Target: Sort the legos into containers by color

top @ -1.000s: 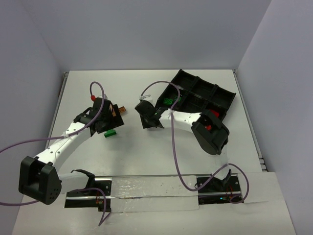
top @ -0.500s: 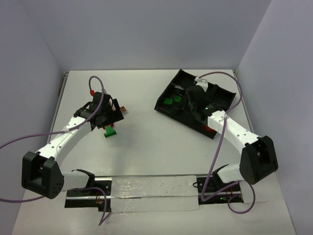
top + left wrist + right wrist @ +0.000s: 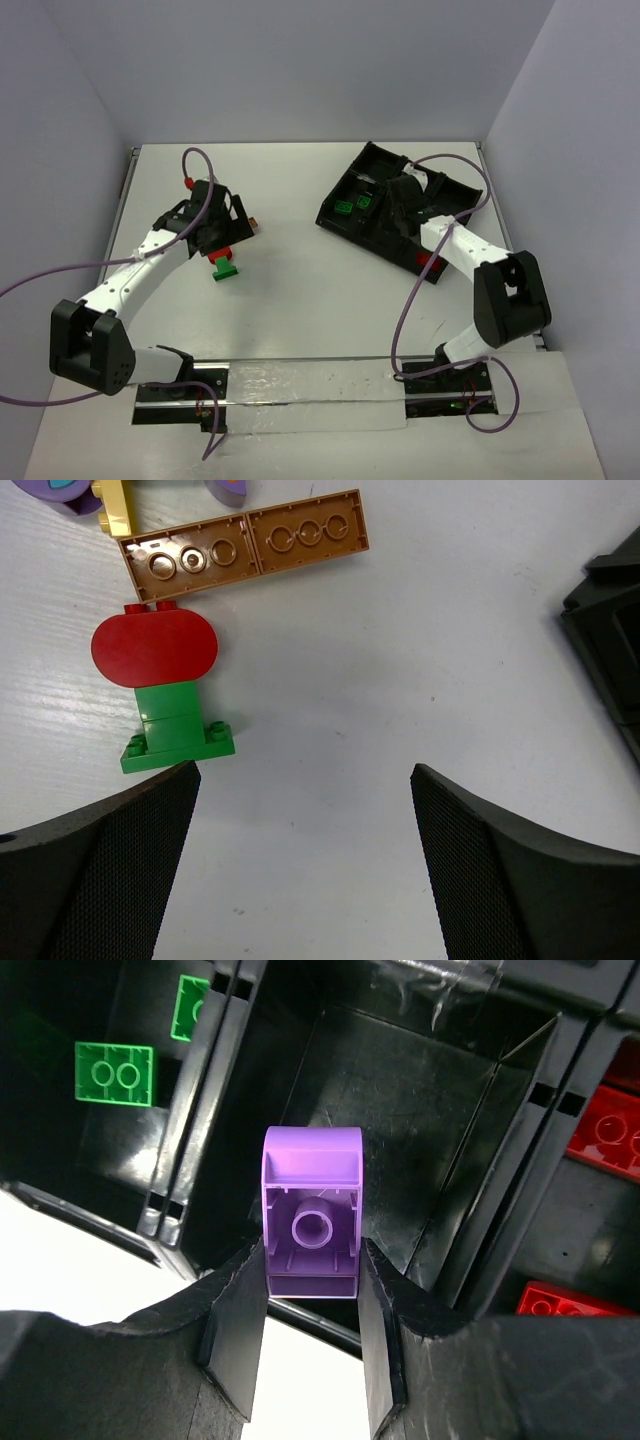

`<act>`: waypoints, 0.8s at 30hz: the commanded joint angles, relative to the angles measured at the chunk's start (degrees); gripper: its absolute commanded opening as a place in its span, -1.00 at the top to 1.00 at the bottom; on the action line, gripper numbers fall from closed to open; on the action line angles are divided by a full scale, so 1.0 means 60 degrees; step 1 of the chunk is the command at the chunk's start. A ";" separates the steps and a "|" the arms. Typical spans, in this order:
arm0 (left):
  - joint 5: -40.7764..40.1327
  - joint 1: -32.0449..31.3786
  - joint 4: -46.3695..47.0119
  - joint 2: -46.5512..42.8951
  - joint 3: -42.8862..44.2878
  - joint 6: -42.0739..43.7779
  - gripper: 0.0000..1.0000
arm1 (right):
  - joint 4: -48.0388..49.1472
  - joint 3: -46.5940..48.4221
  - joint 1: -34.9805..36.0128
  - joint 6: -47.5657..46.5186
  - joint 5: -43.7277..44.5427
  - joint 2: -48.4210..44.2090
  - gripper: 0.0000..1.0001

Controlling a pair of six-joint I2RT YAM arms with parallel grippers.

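Note:
My right gripper [image 3: 312, 1260] is shut on a purple lego [image 3: 311, 1212] and holds it over a middle bin of the black tray [image 3: 440, 1110]. Green legos [image 3: 115, 1073] lie in the bin to its left, red legos [image 3: 605, 1135] in bins to its right. In the top view the right gripper [image 3: 404, 205] is above the tray [image 3: 345, 185]. My left gripper [image 3: 305, 810] is open and empty above the table, just beside a red and green cluster [image 3: 160, 680]. A brown plate [image 3: 243, 543], a yellow lego [image 3: 115, 505] and purple pieces [image 3: 55, 492] lie beyond.
The tray sits tilted at the back right of the white table [image 3: 300, 290]; its corner shows at the right edge of the left wrist view [image 3: 610, 630]. The red and green cluster [image 3: 226, 262] lies beside the left gripper [image 3: 222, 232]. Grey walls enclose the table.
My right arm has swung from the table's middle to the tray and is still moving over a bin, the purple lego in its jaws. My left gripper has shifted slightly back.

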 commanded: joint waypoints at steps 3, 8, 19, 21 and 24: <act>0.0069 0.0049 0.0070 0.0233 0.0384 -0.0175 -0.89 | 0.0352 0.0468 -0.0059 -0.0060 0.0018 0.0258 0.25; -0.0025 0.0089 -0.0044 0.0344 0.0589 -0.0088 -0.89 | 0.0183 0.0667 -0.0059 -0.0172 0.0114 0.0171 -0.33; 0.0699 0.1889 -0.0293 0.0769 0.1244 0.0337 -0.89 | -0.0521 0.1194 -0.0044 -0.0597 0.0378 -0.0620 -0.32; 0.0984 0.2445 -0.0242 0.0809 0.1336 0.0299 -0.89 | -0.0522 0.1130 -0.0044 -0.0573 0.0366 -0.0656 -0.31; 0.1337 0.3246 -0.0112 0.1020 0.1470 0.0046 -0.88 | -0.0221 0.0751 -0.0009 -0.0434 0.0049 -0.1023 -0.31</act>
